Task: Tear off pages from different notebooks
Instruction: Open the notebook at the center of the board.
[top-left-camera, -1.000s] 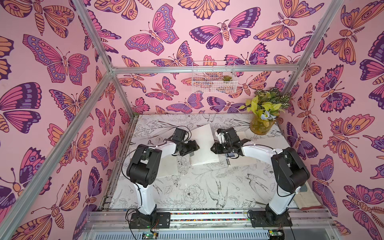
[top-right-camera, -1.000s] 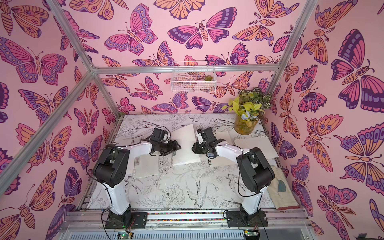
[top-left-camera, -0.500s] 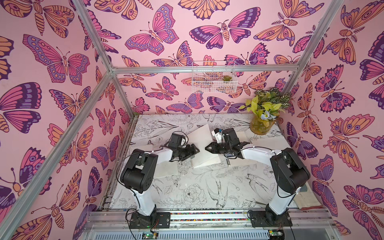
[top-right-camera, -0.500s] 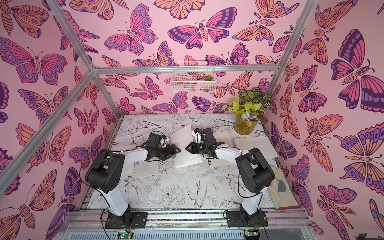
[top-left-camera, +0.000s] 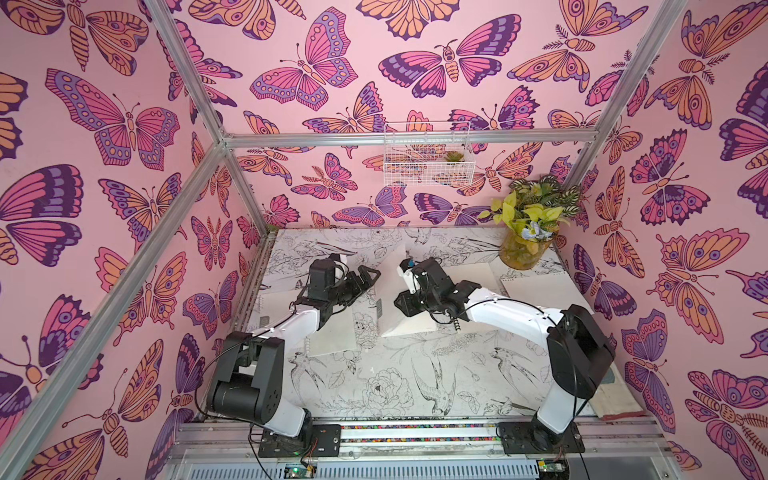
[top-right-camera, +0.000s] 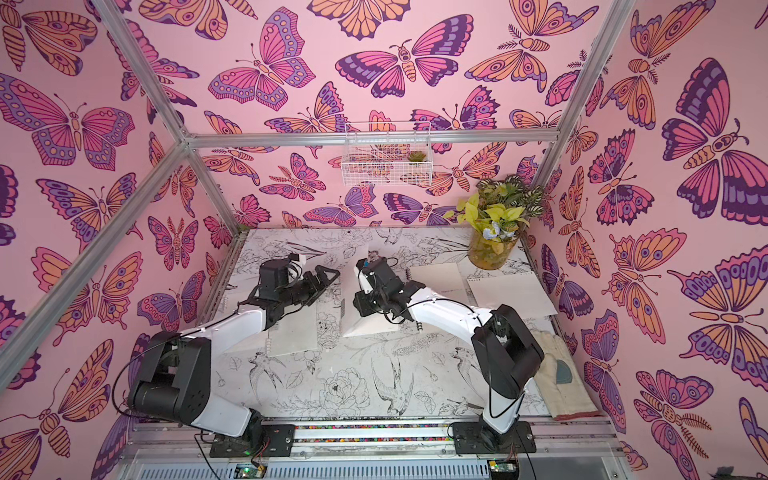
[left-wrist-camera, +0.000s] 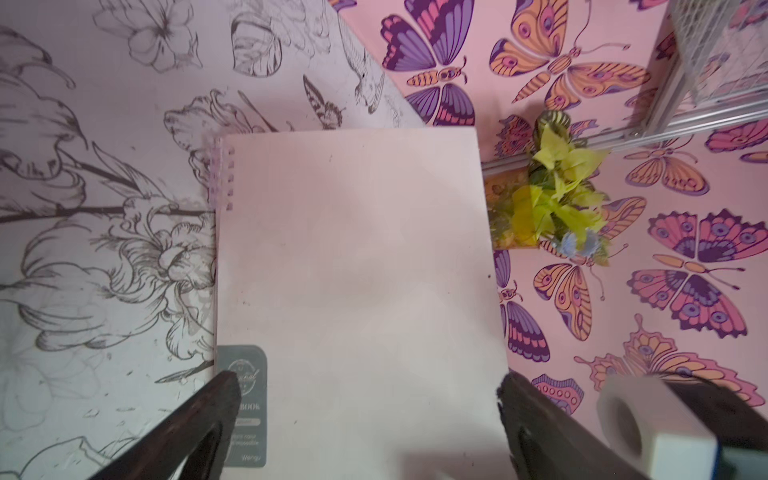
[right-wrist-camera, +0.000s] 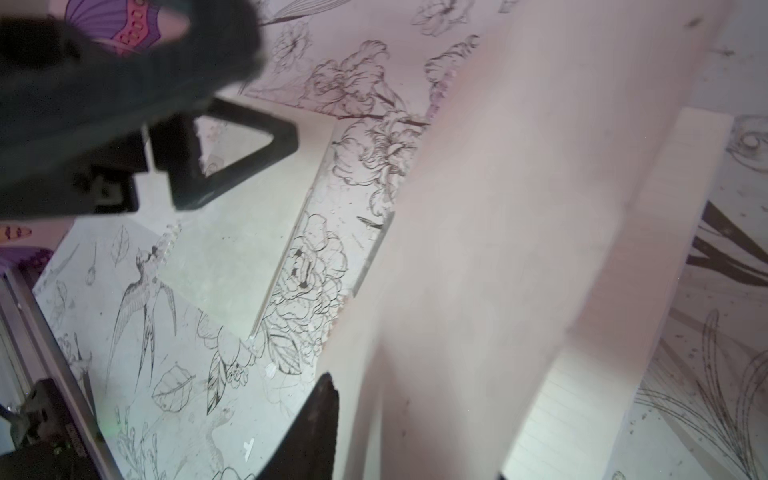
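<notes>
The middle notebook (top-left-camera: 415, 326) lies open on the table. Its cream cover (left-wrist-camera: 353, 270), with a grey label (left-wrist-camera: 245, 407) and white coils (left-wrist-camera: 216, 174), stands raised like a tent. My right gripper (top-left-camera: 402, 302) (right-wrist-camera: 409, 453) is partly open at the cover's free edge, and a lined page (right-wrist-camera: 582, 374) shows beneath. My left gripper (top-left-camera: 370, 279) (left-wrist-camera: 368, 386) hangs open just left of the cover, holding nothing. A second notebook (top-left-camera: 332, 336) lies under the left arm. A black-coiled notebook (top-right-camera: 436, 282) and a loose page (top-right-camera: 507, 293) lie at the right.
A glass vase of leaves (top-left-camera: 525, 249) stands at the back right corner. A white wire basket (top-left-camera: 426, 153) hangs on the back wall. A cream glove (top-right-camera: 561, 382) lies at the table's right front edge. Another notebook (top-left-camera: 286, 278) lies at the left.
My left gripper has opened wide and drawn back to the left, away from the cover. The right gripper has shifted left and now holds the cover up more steeply.
</notes>
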